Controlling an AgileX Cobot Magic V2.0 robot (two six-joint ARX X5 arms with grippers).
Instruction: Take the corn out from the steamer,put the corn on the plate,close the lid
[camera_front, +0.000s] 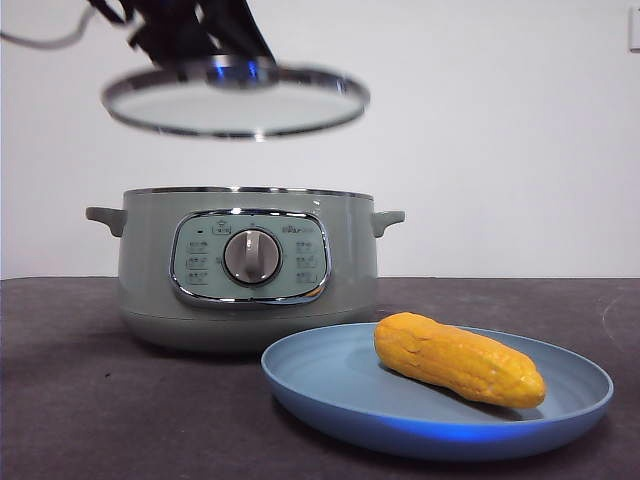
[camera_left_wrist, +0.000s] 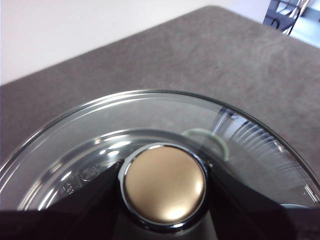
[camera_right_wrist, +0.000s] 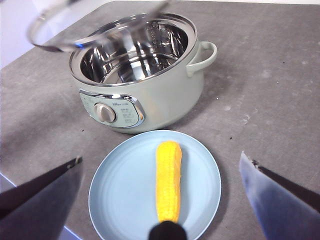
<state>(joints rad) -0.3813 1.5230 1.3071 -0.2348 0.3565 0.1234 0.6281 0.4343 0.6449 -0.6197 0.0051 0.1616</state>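
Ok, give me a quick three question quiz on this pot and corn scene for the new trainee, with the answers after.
1. True or false: the corn lies on the plate.
2. Where is the lid? A) seated on the pot B) held in the air above the pot C) flat on the table
3. Fill in: the pot holds ____ corn cobs.

Key:
1. True; it lies on the blue plate in front of the pot.
2. B; the left hand grips its knob, while the right hand hangs open above the plate.
3. Zero; the steel bowl is bare.
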